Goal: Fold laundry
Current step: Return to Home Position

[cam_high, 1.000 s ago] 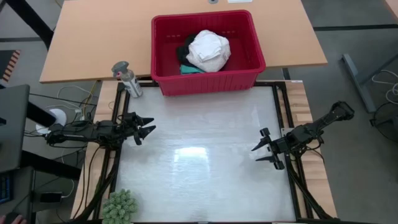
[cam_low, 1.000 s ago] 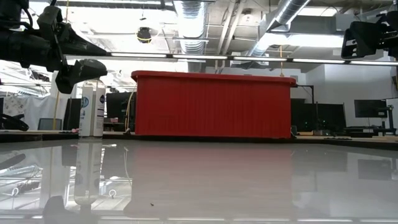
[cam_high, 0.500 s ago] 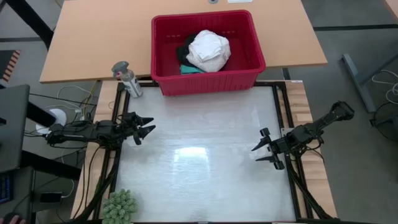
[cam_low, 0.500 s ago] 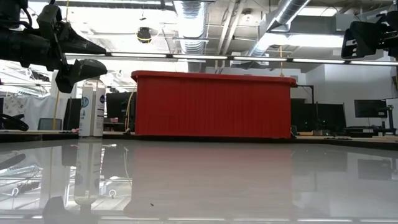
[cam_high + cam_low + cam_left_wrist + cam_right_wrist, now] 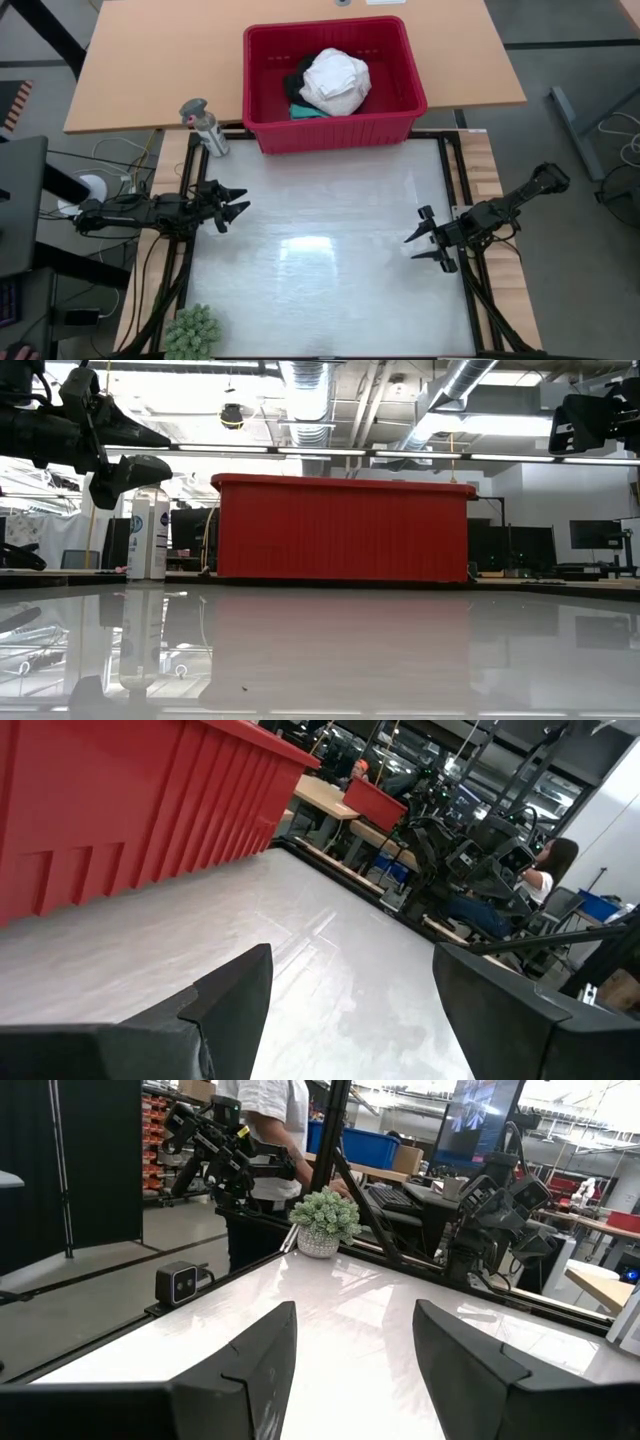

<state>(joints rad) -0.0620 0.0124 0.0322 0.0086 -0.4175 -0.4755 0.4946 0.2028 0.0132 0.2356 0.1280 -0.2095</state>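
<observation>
The laundry lies heaped in the red basket (image 5: 334, 130) at the table's far edge: a white garment (image 5: 335, 80) on top, a black one (image 5: 296, 82) and a teal one (image 5: 306, 112) under it. My left gripper (image 5: 236, 204) hovers open at the table's left edge, pointing level toward the right. My right gripper (image 5: 422, 240) hovers open at the right edge, pointing level toward the left. Both are far from the basket, with only bare table (image 5: 330, 970) between their fingers.
A spray bottle (image 5: 203, 126) stands left of the basket. A small green fuzzy plant (image 5: 192, 330) sits at the near left corner. The white table (image 5: 320, 260) between the arms is bare. A person stands beyond the table in the right wrist view.
</observation>
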